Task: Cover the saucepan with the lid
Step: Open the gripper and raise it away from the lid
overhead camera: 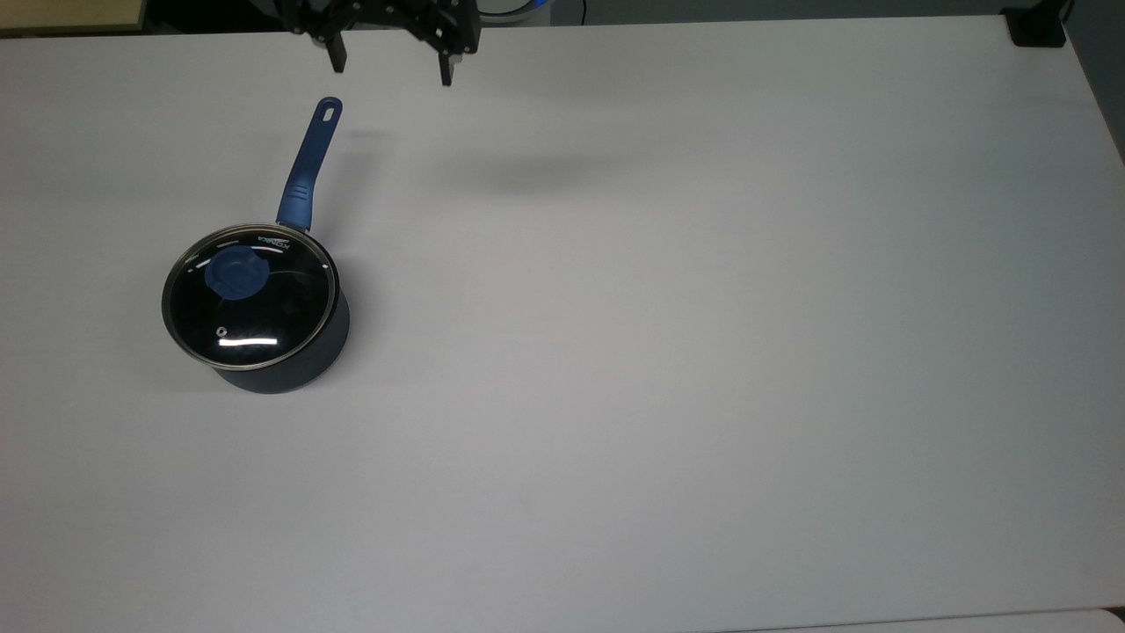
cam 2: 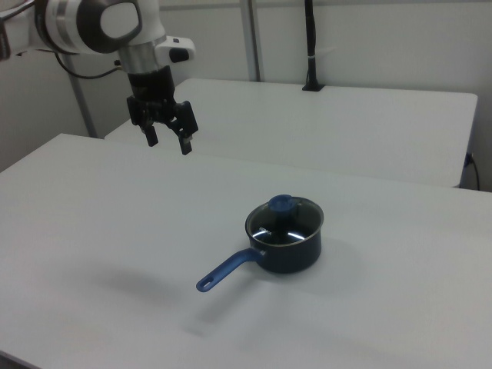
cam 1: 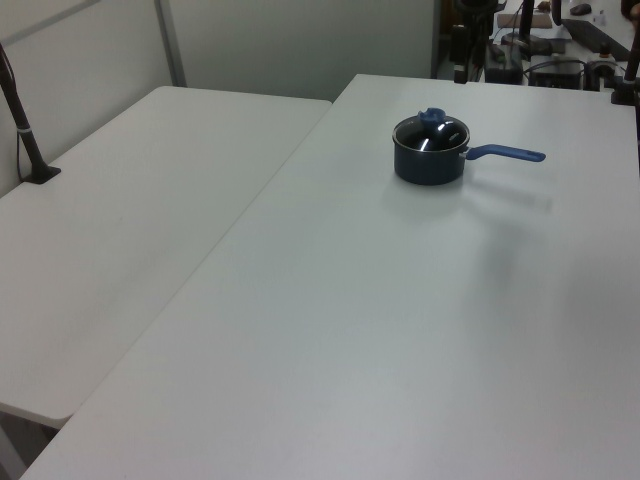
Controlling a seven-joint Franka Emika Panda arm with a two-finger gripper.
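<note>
The dark navy saucepan (overhead camera: pixel 290 374) stands on the white table (overhead camera: pixel 668 352) at the top view's left, its long blue handle (overhead camera: pixel 306 171) pointing to the table's far edge. The glass lid (overhead camera: pixel 264 321) lies flat on its rim, blue knob (overhead camera: pixel 235 273) upward. My gripper (overhead camera: pixel 391 63) hangs open and empty in the air beyond the handle's end, well apart from the pan. In the right view the gripper (cam 2: pixel 168 141) is high and to the left of the saucepan (cam 2: pixel 290 255) and lid (cam 2: pixel 286 221). The left view has the saucepan (cam 1: pixel 429 163) at the far right.
A second white table (cam 1: pixel 130 230) adjoins on the left view's left, with a black clamped pole (cam 1: pixel 22 120) on it. A black block (overhead camera: pixel 1035 28) sits at the top view's top right corner. Equipment (cam 1: pixel 560 45) crowds the left view's far end.
</note>
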